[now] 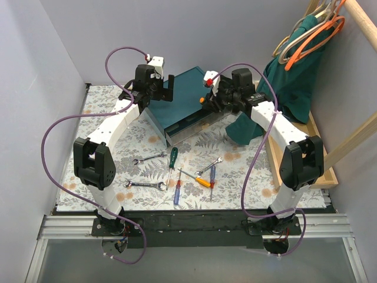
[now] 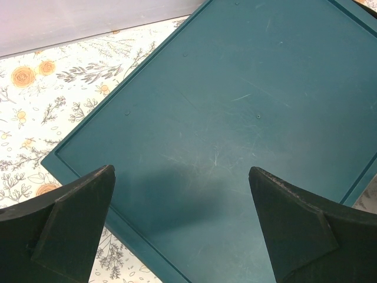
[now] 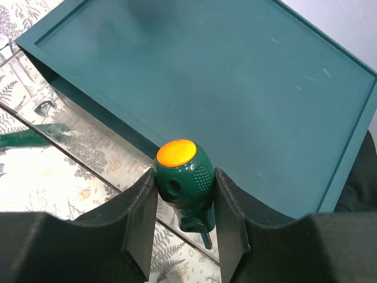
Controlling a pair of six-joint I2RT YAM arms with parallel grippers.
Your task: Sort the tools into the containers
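Note:
The dark teal box [image 1: 184, 94] stands at the back middle, with one shallow drawer [image 1: 191, 127] pulled out at its front. My right gripper [image 1: 207, 98] is shut on a green screwdriver with an orange cap [image 3: 182, 175], held over the open drawer [image 3: 88, 138] at the box's front edge. My left gripper [image 2: 181, 171] is open and empty above the box's top [image 2: 235, 118] near its left edge. On the mat lie a green screwdriver [image 1: 172, 158], three silver wrenches [image 1: 149, 158] [image 1: 144, 184] [image 1: 209, 166], blue screwdrivers [image 1: 177, 193] [image 1: 212, 175] and an orange-yellow one [image 1: 200, 181].
A light wooden tray [image 1: 330, 171] runs along the right side, with a teal cloth [image 1: 294, 88] and hangers [image 1: 312, 35] above it. Grey walls close in on the left and at the back. The floral mat [image 1: 106, 112] covers the table.

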